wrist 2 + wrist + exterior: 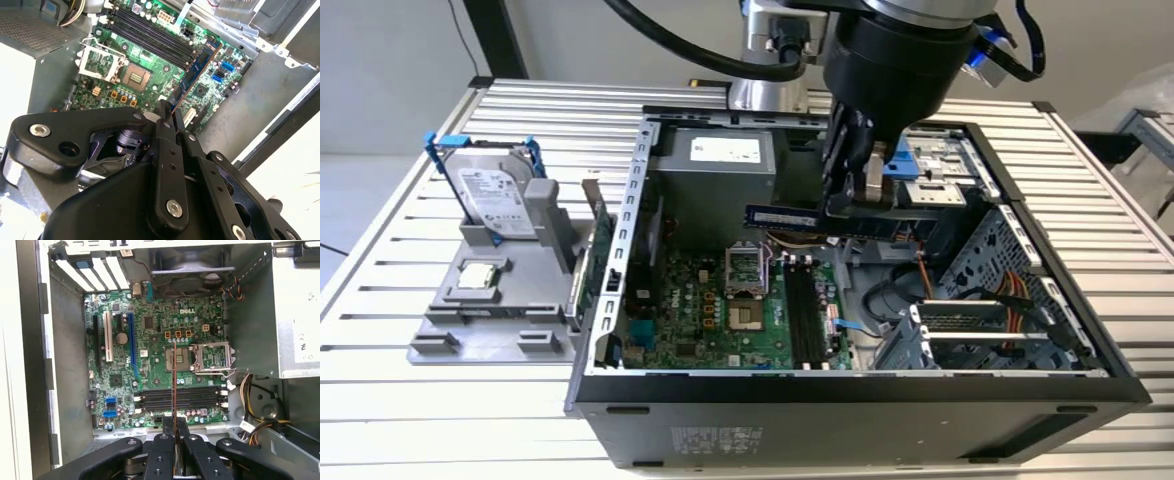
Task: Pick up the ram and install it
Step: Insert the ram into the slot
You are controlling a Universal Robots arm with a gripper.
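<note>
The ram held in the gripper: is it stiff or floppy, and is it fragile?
Probably stiff: the ram juts straight from both sides of the gripper without sagging. Likely light, as a pinch near its middle carries it. Possibly fragile: it looks very thin edge-on in the first wrist view.

ram (174, 385) end behind the jaws

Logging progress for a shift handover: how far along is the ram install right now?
Done: the ram has been picked up. In hand: the gripper is shut on it, holding it on edge above the motherboard inside the open case. Left: it is not yet seated; the memory slots look empty, and the ram hangs clear above them.
</note>
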